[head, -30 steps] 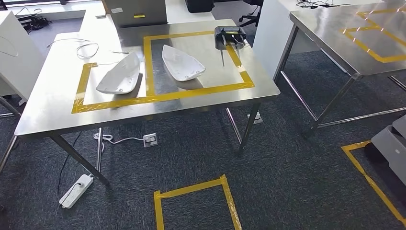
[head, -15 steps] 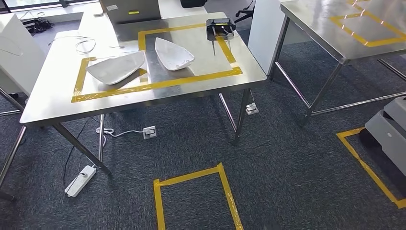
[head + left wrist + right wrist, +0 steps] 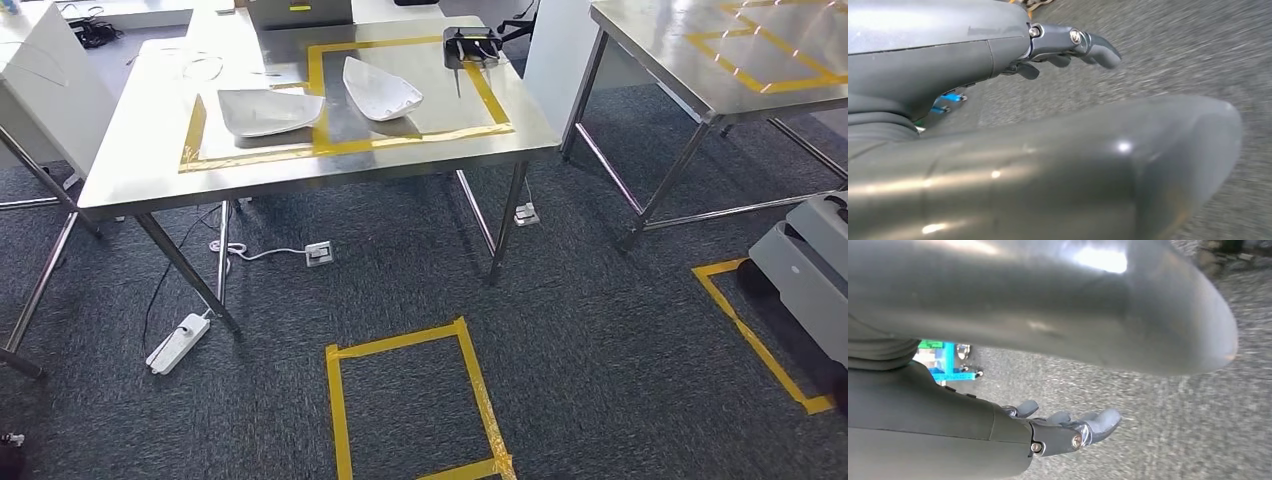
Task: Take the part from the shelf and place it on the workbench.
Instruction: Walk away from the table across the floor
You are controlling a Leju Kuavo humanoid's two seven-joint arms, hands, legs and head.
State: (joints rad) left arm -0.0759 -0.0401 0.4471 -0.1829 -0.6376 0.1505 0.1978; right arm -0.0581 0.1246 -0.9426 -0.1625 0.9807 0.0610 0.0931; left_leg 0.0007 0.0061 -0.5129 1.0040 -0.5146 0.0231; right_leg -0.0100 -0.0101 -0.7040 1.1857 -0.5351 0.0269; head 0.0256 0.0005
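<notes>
Two white shell-shaped parts lie on the steel workbench (image 3: 300, 175). One part (image 3: 268, 110) is inside the left yellow-taped box, the other part (image 3: 380, 90) inside the larger box beside it. My left hand (image 3: 1068, 45) hangs over grey carpet, its fingers apart and holding nothing. My right hand (image 3: 1063, 430) also hangs over the carpet, with its fingers spread and nothing in them. Both hands are far from the bench.
A black device (image 3: 471, 45) sits at the bench's far right corner. A second steel table (image 3: 700, 60) stands to the right, with a grey machine (image 3: 805, 270) on the floor below it. On the carpet are a yellow tape square (image 3: 410, 410), a power strip (image 3: 180, 343) and cables.
The whole head view has shifted, so the camera has moved: the bench now sits higher and more square in the picture. The left part on it has turned and shifted toward the right one, which keeps its place.
</notes>
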